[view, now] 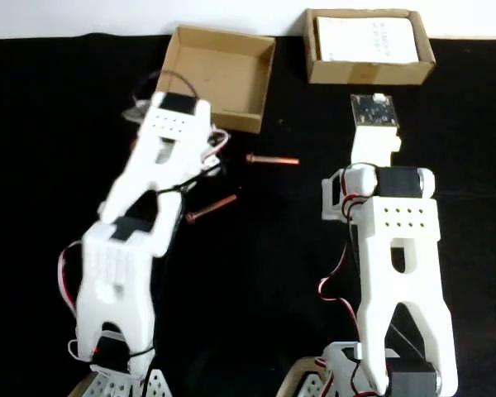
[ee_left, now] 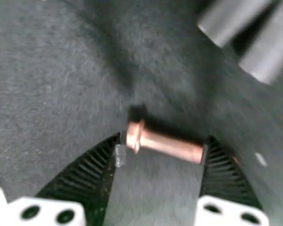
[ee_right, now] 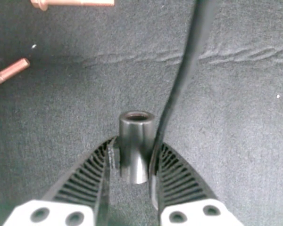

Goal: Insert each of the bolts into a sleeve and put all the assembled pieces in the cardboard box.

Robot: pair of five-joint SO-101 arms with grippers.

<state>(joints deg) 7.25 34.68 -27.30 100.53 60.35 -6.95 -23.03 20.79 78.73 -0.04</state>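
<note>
Left claw [ee_left: 162, 146] open over your copper bolt [ee_left: 155, 142], lying at lower centre of frame, and your right claw [ee_right: 134, 147] grasping a dark sleeve [ee_right: 134, 134] upright.

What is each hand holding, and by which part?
Right hand grips the black sleeve by its sides, below the rim. A copper bolt lies under the open left hand, not clamped.

1. A white sheet [view: 366, 39] lying in the right-hand cardboard box [view: 370, 73] carries faint print, too small to read.
2. Nothing else bears any legible text, number or sign.
</note>
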